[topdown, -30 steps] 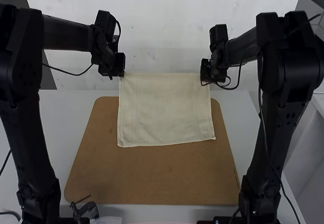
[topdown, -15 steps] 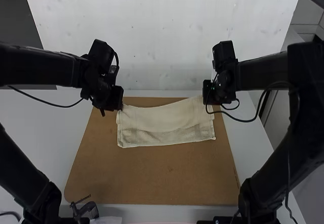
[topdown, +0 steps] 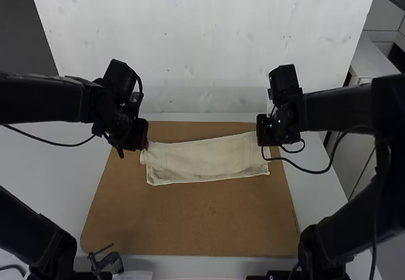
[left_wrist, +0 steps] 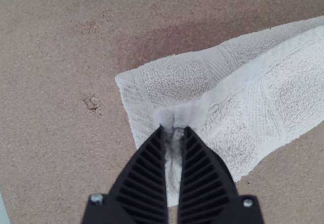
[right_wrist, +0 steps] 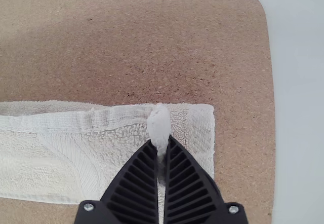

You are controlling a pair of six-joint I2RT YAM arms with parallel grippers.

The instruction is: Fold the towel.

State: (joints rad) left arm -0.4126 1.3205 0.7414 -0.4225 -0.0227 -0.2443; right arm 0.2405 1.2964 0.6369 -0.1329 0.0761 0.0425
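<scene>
Both tools have come back toward the arm bases since the earlier frames, bringing the far edge of the towel with them. High view: it's on the brown board on the desk, roughly folded once, with the left tool and right tool at its two ends (dark grippers, so the tips look kinda murky to me). Left wrist view: left tool is clenched on a corner of the top layer, another layer peeking out beside it. Right wrist view: right tool has a bunched bit pinched near the other end.
</scene>
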